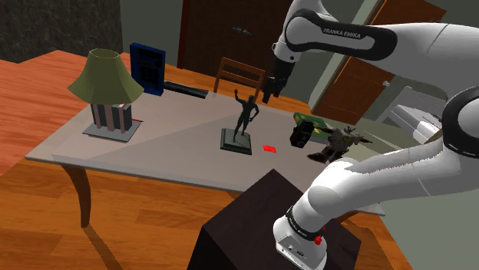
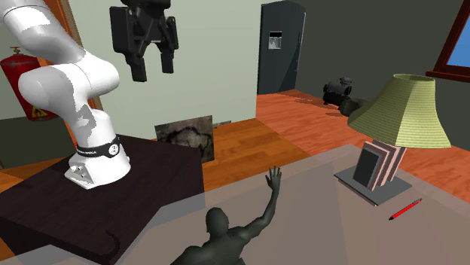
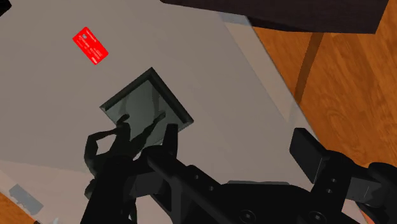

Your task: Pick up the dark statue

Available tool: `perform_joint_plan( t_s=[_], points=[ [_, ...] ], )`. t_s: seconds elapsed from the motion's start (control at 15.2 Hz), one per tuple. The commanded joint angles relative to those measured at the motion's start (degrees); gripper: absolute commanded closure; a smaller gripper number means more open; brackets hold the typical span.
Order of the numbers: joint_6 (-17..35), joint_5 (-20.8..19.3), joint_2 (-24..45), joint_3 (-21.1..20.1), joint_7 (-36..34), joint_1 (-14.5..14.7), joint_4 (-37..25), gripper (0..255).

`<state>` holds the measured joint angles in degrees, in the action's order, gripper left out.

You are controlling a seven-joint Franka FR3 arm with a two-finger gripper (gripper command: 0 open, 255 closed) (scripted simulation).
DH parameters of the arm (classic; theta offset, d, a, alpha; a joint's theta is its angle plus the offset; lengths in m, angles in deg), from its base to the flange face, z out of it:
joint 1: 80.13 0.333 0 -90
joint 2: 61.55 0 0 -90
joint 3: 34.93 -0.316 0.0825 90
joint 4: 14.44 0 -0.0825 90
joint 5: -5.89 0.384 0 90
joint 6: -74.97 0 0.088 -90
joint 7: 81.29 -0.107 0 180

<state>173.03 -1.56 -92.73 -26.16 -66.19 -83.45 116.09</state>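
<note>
The dark statue (image 1: 244,120) is a slim figure with one raised arm on a square dark base, standing near the middle of the grey table (image 1: 169,142). My gripper (image 1: 269,87) hangs open above it, a little toward the shoulder view's right, higher than the raised hand and not touching it. In the second exterior view the gripper (image 2: 149,66) is high up with its fingers apart, and the statue (image 2: 226,235) rises at the bottom edge. In the wrist view the statue (image 3: 118,156) and its base lie beside one finger (image 3: 170,149), outside the gap of the gripper (image 3: 238,141).
A green-shaded lamp (image 1: 105,88) stands at the table's left end, with a blue box (image 1: 147,67) behind it. A red card (image 1: 269,148) lies right of the statue. Small dark objects (image 1: 338,142) crowd the right end. A chair (image 1: 239,77) stands behind the table. The stand (image 1: 269,230) is in front.
</note>
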Motion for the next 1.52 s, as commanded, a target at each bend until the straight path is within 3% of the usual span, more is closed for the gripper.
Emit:
perform_joint_plan(
  t_s=[0.0,0.53,1.19,1.45],
  points=[
    [1.94,0.18,4.14,1.89,2.26,-0.09,-2.30,0],
    [7.57,4.21,21.27,8.77,12.38,-0.58,-13.31,0],
    [7.24,15.27,45.83,12.49,25.43,-5.04,-35.03,0],
    [9.16,15.94,47.29,12.29,26.06,-5.43,-34.39,0]
  ],
)
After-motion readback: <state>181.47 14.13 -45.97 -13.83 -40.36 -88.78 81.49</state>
